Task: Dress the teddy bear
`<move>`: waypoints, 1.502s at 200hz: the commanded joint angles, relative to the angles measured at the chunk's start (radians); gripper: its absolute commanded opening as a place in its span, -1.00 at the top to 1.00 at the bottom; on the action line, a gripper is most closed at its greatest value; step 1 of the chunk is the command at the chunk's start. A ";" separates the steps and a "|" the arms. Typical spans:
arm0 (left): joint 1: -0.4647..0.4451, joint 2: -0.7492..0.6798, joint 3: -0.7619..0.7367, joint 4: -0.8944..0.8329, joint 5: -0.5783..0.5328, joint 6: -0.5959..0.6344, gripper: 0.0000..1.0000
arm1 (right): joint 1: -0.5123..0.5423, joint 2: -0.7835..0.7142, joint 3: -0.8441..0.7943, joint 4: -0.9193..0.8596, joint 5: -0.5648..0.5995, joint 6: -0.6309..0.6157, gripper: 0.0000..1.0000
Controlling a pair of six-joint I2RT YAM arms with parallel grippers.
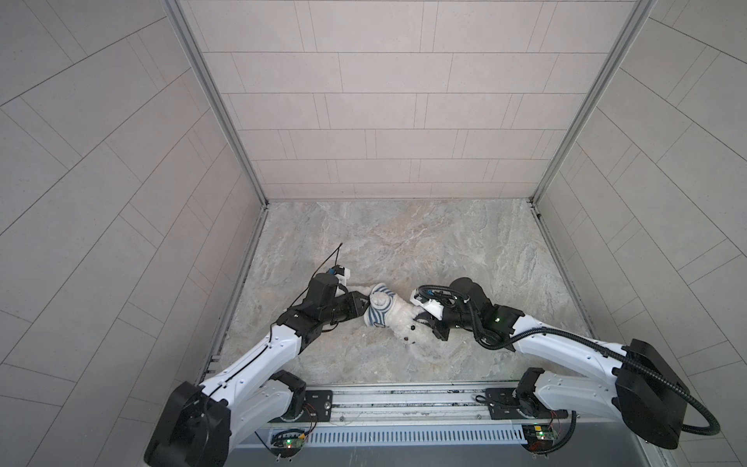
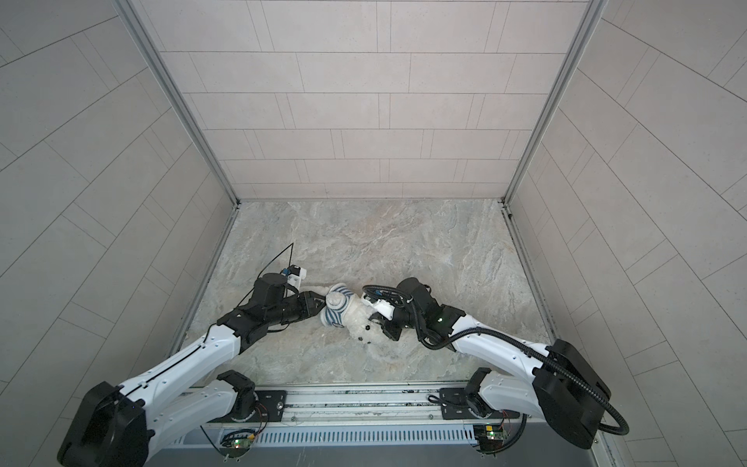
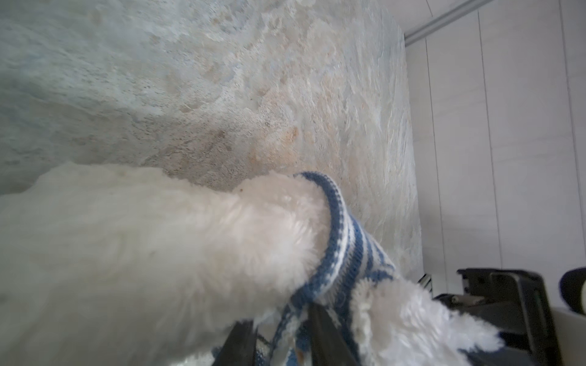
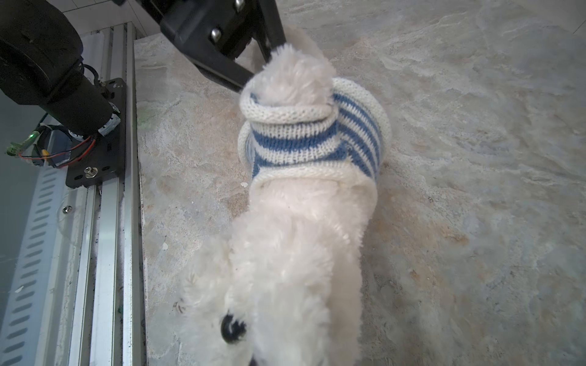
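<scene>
The fluffy white teddy bear lies on the marble tabletop with its head toward the front. A blue-and-white striped shirt is bunched around its lower body. A furry limb pokes out of one rolled opening. My left gripper is at the shirt's far end, its black fingers shut on striped knit. My right gripper is pressed against the bear's head, shut on the fur. In the right wrist view its fingers are hidden behind the bear.
An aluminium rail carrying both arm bases runs along the table's front edge. Tiled walls close in the left, right and back sides. Bare marble stretches behind the bear.
</scene>
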 commanded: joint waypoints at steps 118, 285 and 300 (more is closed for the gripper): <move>-0.133 0.074 -0.038 0.154 -0.033 -0.013 1.00 | 0.012 0.067 0.429 -0.314 0.060 0.128 -0.51; -0.164 0.051 -0.055 0.160 -0.052 -0.007 1.00 | 0.104 0.388 0.695 -0.578 0.148 -0.022 0.15; -0.163 0.047 -0.056 0.160 -0.052 -0.008 1.00 | 0.111 0.403 0.701 -0.586 0.170 -0.032 0.17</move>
